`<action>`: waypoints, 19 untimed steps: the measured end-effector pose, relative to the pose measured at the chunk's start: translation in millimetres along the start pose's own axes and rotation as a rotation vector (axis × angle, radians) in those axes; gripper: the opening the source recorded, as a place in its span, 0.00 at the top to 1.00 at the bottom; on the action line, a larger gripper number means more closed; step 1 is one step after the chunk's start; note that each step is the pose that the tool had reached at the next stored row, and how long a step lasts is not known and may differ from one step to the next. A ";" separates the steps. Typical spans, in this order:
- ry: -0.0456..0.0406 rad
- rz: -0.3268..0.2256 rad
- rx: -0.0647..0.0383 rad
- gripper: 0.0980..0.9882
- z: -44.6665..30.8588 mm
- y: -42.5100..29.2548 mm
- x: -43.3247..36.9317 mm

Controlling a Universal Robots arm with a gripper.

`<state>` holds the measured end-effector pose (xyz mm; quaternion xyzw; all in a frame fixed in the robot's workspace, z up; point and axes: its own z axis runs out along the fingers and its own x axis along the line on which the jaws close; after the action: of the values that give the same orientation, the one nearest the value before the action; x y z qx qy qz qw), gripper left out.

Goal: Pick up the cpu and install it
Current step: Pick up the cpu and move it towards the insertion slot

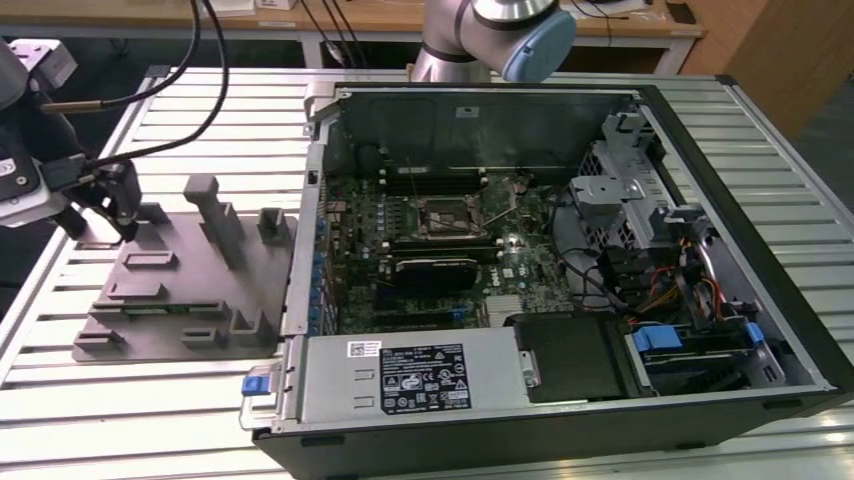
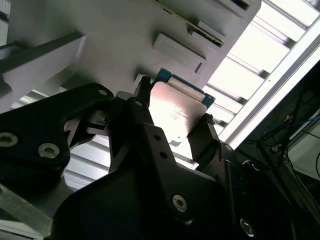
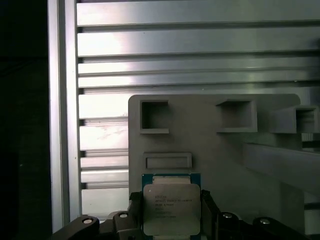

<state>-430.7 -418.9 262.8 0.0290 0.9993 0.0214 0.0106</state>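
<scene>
An aluminium slatted table (image 1: pixel 134 420) is carrying an open desktop computer case (image 1: pixel 787 300), its motherboard (image 1: pixel 441 250) lying exposed inside. The grey fixture plate (image 1: pixel 174 300) with upright posts is sitting just beside the case, on the exterior view's left. The arm's gripper (image 1: pixel 114 215) is hanging over that plate's far corner, well apart from the case. In both wrist views its black fingers (image 3: pixel 207 212) are pressing on two opposite edges of the cpu (image 3: pixel 171 207), pinching the silver-topped chip at the plate's edge; it is clearing the plate.
</scene>
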 end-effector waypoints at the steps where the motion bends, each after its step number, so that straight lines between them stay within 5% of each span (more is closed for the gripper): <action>1: 0.0000 0.000 0.000 0.50 -1.8 0.1 0.0; 19: -0.0005 0.000 0.000 0.50 -39.7 1.7 -0.8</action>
<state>-430.7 -418.8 302.6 0.0290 0.9993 0.0215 0.0109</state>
